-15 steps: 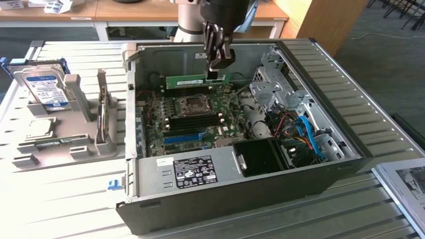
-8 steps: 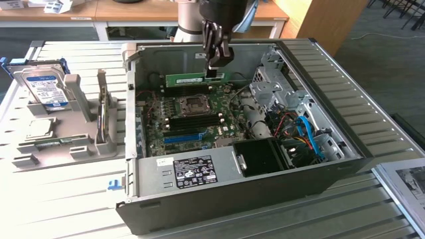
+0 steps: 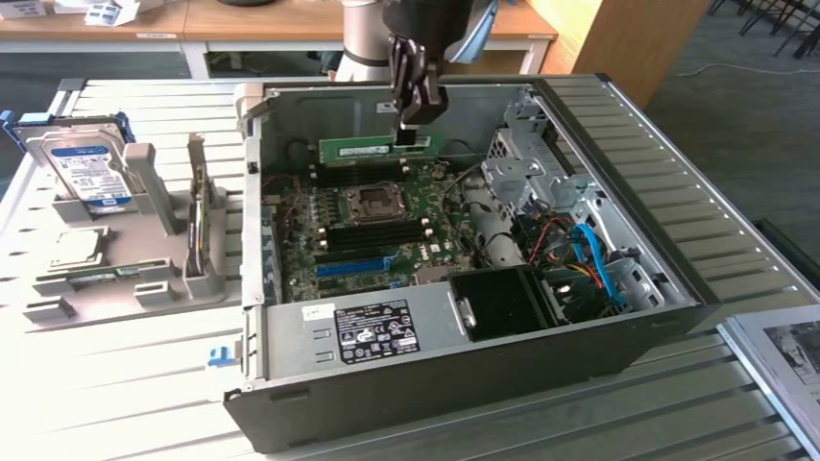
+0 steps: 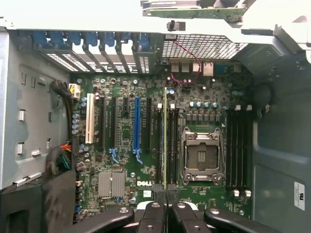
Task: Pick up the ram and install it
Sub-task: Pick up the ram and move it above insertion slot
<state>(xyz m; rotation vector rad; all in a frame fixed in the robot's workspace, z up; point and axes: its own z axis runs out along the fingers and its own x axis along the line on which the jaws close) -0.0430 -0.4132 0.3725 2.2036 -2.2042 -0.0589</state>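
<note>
The jaws are pressed together on the ram (image 3: pixel 380 147), a long, thin green circuit-board stick with a pale label. They pinch its upper edge toward the end at the exterior view's right. The black two-fingered gripper (image 3: pixel 413 134) hangs straight down from the arm into the open grey metal computer case (image 3: pixel 615 173), which lies on its side.

The ram stands on edge with its long side level, low over the green motherboard (image 3: pixel 384 240). In the wrist view it appears edge-on as a thin pale line (image 4: pixel 165 141) running out from between the fingers (image 4: pixel 154 211). There it lies along the black memory slots (image 4: pixel 172 145), just beside the square silver processor socket (image 4: pixel 201 155). I cannot tell whether its lower edge touches a slot.

A second group of black slots lies on the socket's other side. Near the case's front edge sits a silver power supply (image 3: pixel 372 331) with a black label.

Well apart from the case, at the exterior view's left, a grey plastic holder (image 3: pixel 129 283) rests on the pale slatted table (image 3: pixel 129 394). It carries an upright silver hard drive (image 3: pixel 84 173) with a blue-white label and, in front of that, a small square silver CPU chip (image 3: pixel 77 248) lying flat.
</note>
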